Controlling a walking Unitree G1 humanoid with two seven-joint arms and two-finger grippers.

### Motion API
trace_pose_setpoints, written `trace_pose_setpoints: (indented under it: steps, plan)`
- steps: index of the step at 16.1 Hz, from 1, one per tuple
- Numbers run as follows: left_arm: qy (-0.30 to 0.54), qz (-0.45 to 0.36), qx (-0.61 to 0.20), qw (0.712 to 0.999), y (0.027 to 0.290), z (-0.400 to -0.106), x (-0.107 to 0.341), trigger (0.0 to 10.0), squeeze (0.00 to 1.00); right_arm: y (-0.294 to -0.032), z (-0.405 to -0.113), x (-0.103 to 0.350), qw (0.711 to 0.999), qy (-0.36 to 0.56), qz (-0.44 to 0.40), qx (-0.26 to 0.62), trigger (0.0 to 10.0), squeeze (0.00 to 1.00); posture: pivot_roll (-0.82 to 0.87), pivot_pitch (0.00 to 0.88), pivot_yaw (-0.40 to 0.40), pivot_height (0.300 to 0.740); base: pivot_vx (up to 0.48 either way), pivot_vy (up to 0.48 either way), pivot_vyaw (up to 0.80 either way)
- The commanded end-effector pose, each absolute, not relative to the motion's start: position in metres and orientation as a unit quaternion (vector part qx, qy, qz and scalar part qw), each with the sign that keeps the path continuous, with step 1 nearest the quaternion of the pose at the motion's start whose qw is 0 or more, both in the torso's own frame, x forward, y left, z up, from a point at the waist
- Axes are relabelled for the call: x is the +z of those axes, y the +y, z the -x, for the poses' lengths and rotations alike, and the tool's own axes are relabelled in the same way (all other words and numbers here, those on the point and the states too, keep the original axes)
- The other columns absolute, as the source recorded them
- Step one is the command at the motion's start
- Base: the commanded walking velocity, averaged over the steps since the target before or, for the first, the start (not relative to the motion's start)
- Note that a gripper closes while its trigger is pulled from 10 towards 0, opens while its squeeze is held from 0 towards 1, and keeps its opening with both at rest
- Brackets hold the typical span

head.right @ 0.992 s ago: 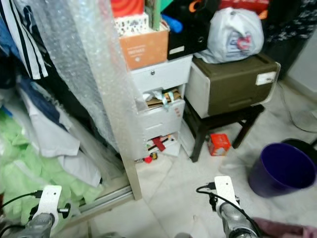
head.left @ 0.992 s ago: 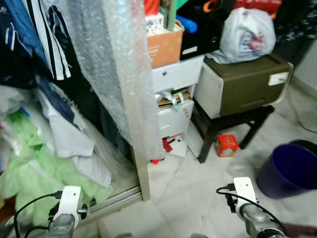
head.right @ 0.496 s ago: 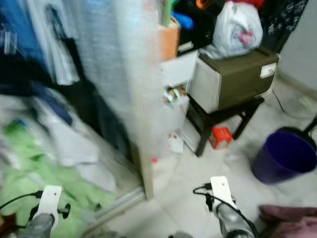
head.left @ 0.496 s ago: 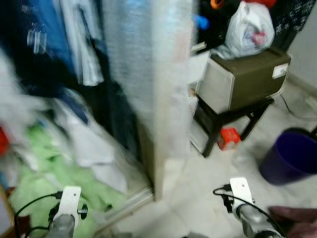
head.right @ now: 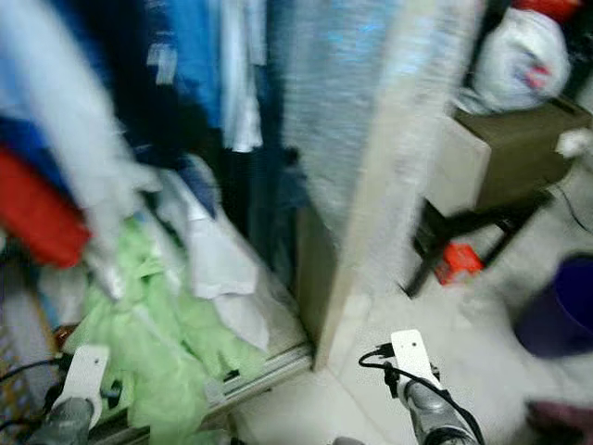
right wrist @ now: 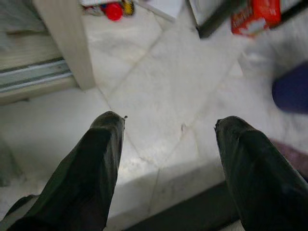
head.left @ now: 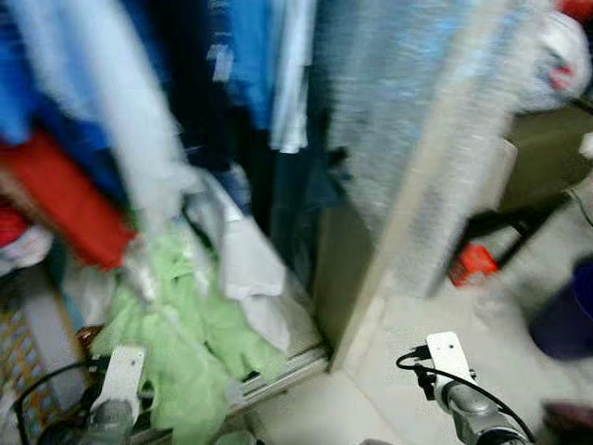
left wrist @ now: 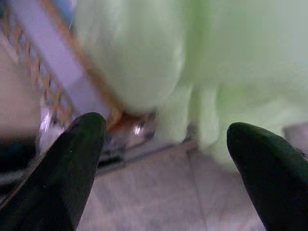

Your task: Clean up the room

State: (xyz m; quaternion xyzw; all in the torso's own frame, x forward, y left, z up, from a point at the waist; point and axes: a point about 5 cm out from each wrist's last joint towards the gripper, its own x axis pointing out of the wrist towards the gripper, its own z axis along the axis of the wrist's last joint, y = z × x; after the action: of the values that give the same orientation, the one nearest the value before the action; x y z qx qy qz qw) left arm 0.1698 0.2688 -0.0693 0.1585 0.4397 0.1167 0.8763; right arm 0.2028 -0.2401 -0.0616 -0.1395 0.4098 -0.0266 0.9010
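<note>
Clothes [head.left: 199, 334], a pale green heap with white pieces on top, spill from the bottom of an open wardrobe onto its sliding-door track, low and to the robot's left. In the blurred left eye view, hanging blue and white garments [head.left: 250, 65] fill the upper part, a red blurred shape [head.left: 65, 199] sits at far left, and a panel wrapped in bubble wrap [head.left: 417, 139] stands upright in the middle. To the right are a small red box [head.left: 473, 264] on the pale marble floor [head.left: 389, 371], a dark stool and a purple bin [head.left: 570, 320]. The right eye view shows the same scene, with both silver arms low at the frame's bottom edge. In the left wrist view, the left tool [left wrist: 166, 163] has its fingers spread wide apart, empty, pointing straight at the green fabric just ahead; this arm is clearly the nearer one. In the right wrist view, the right tool [right wrist: 168, 168] is likewise spread and empty, hanging over bare floor tiles, well apart from the heap.
</note>
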Motion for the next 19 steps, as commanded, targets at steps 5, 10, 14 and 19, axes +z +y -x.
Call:
trace_pose_setpoints:
  steps: [5,10,14,19]
  plan:
    - [0.451,-0.162,0.131,0.868,0.2721,-0.1642,-0.0711,10.0,0.00,-0.2374,-0.2094,-0.0589,0.903,0.406,0.141,-0.020,10.0,0.00,-0.04,0.000,0.018,0.740,0.000,0.000,0.80]
    - [0.448,-0.154,0.140,0.870,0.2725,-0.1655,-0.0703,10.0,0.00,-0.2392,-0.2094,-0.0584,0.903,0.407,0.139,-0.025,10.0,0.00,-0.04,0.000,0.016,0.740,0.000,0.000,0.80]
    - [0.446,-0.152,0.139,0.871,0.2723,-0.1663,-0.0700,10.0,0.00,-0.2384,-0.2101,-0.0582,0.904,0.405,0.133,-0.026,10.0,0.00,-0.04,0.000,0.016,0.740,0.000,0.000,0.25]
    - [0.445,-0.153,0.136,0.872,0.2715,-0.1671,-0.0699,10.0,0.00,-0.2399,-0.2098,-0.0582,0.903,0.409,0.131,-0.030,10.0,0.00,-0.04,0.000,0.016,0.740,0.000,0.000,0.00]
